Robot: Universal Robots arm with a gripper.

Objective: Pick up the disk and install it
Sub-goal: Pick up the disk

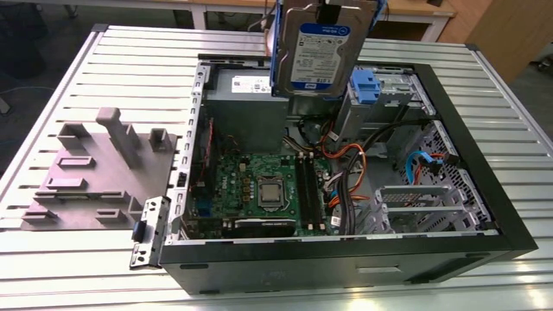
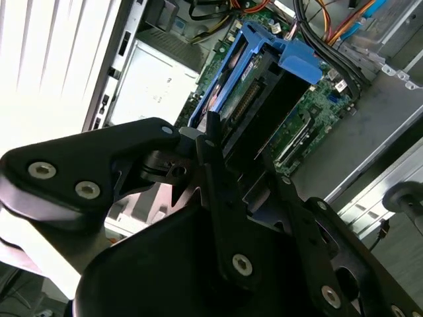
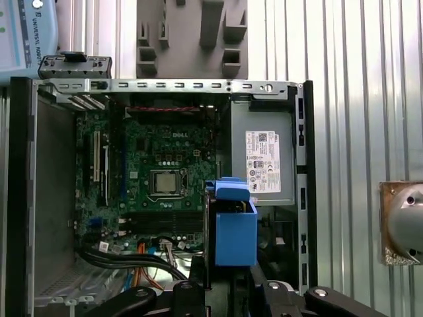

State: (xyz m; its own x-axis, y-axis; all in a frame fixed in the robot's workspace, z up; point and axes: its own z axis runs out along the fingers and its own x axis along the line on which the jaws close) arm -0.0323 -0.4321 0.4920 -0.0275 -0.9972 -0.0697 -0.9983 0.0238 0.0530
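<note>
1. In the exterior view the disk [image 1: 318, 55] shows its labelled face, hanging upright above the open computer case [image 1: 346, 259].
2. In the first wrist view its blue carrier [image 3: 232, 228] appears edge-on.
3. The gripper [image 2: 246, 152] has its fingers [image 2: 215, 155] clamped on the disk.

Exterior view high, oblique; both wrist views above case [image 1: 346, 262] (shared)

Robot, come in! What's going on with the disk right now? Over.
Gripper shut on the disk. Disk hanging upright above the open computer case, not installed yet. Cables bunched inside the case.
</note>
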